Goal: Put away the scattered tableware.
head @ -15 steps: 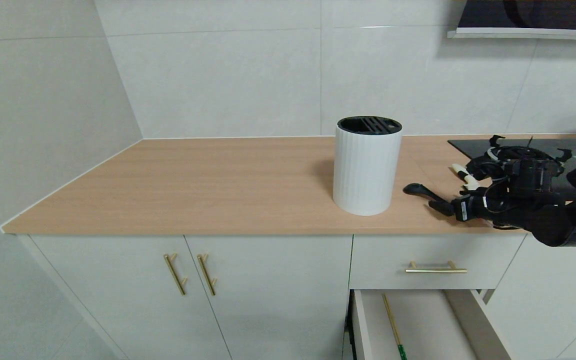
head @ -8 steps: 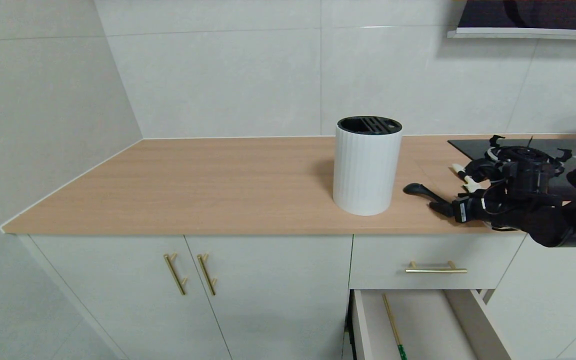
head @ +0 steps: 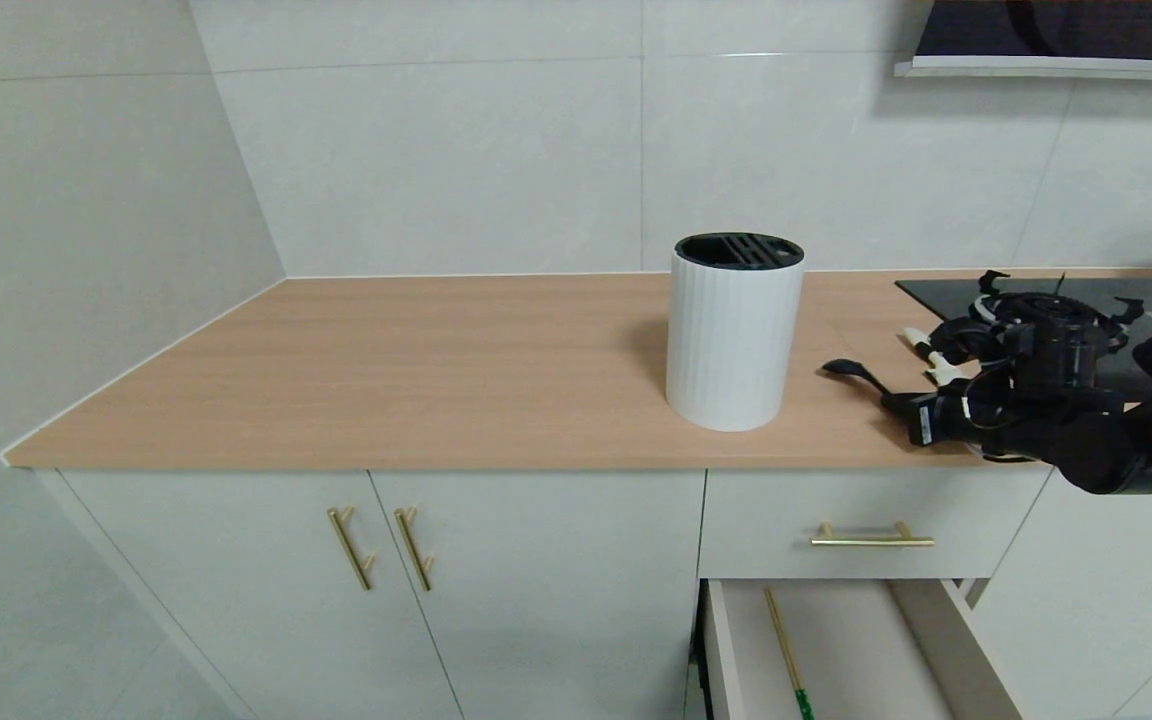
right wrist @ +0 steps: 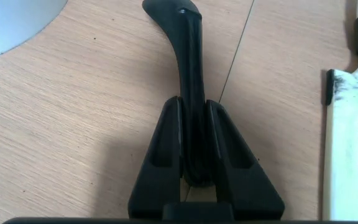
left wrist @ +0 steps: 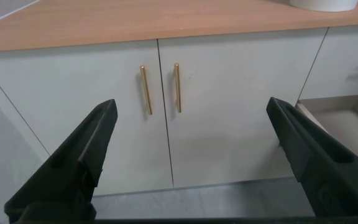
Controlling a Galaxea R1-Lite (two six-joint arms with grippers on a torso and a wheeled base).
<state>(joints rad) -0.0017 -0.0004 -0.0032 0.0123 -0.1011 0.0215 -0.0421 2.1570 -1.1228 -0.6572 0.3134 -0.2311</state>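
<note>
Left gripper (left wrist: 190,109): jaws spread wide, empty, facing cabinet doors (left wrist: 229,93). White holder (head: 733,335): upright on countertop (head: 436,370), unmoved. Black utensil handle (head: 851,371): clenched in right gripper (head: 901,407); tip now sits higher and farther from holder than second ago. Suggests firm grasp, lift starting. White knife (head: 926,352): lies on countertop just beyond.

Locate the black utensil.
Head view, right side: the black utensil is held by the right gripper, between the white knife block and the white knife.
</note>
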